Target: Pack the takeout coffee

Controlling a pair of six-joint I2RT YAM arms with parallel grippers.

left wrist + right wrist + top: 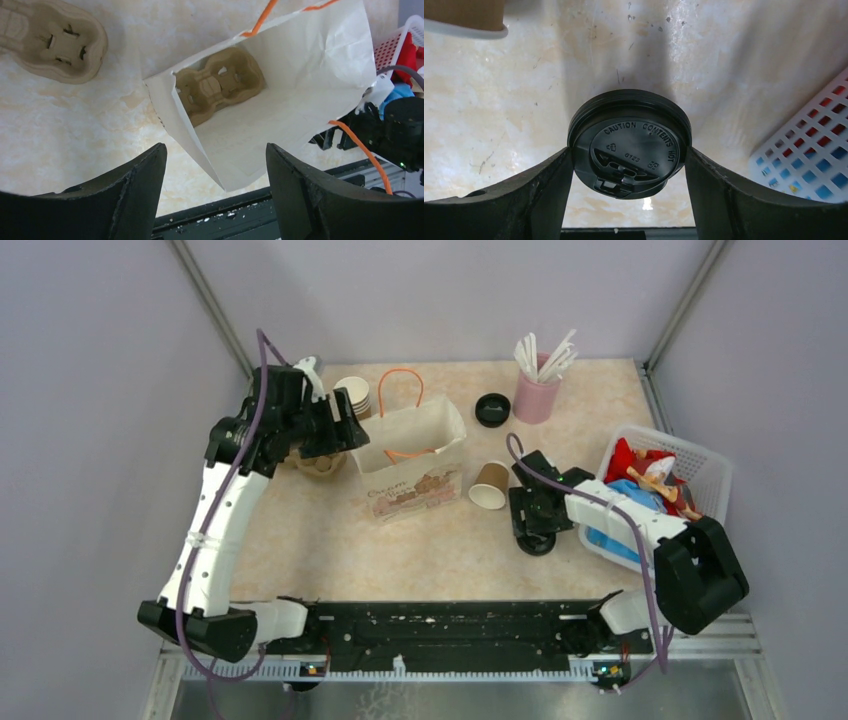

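From the top external camera, the left arm (215, 520) reached to the far left of the marbled beige counter (330, 550); its jaws stood just beside the open mouth of the one white paper bag with orange cord handles (410, 465), probably to watch or steady it. The right arm (620, 515) bent inward so that its jaws stood straight over a loose round black plastic lid; it lay on the counter between one tipped lidless brown paper cup (489, 485) and one white plastic basket of toys (700, 465), well apart from the bag. Along the far edge sat one loose black lid (492, 410), one pink tumbler of white straws (537, 395) and one stack of white-rimmed cups (354, 393), nested too tightly to count. In the left wrist view the jaws gaped wide and held nothing above the bag's mouth, which seemed set open to receive the drink; one moulded tan pulp cup carrier (220, 85) lay at the bag's bottom and a second carrier (50, 40) on the counter outside, two in all. In the right wrist view the jaws were opening at opposite sides of the loose lid (629, 150); black lids numbered two.
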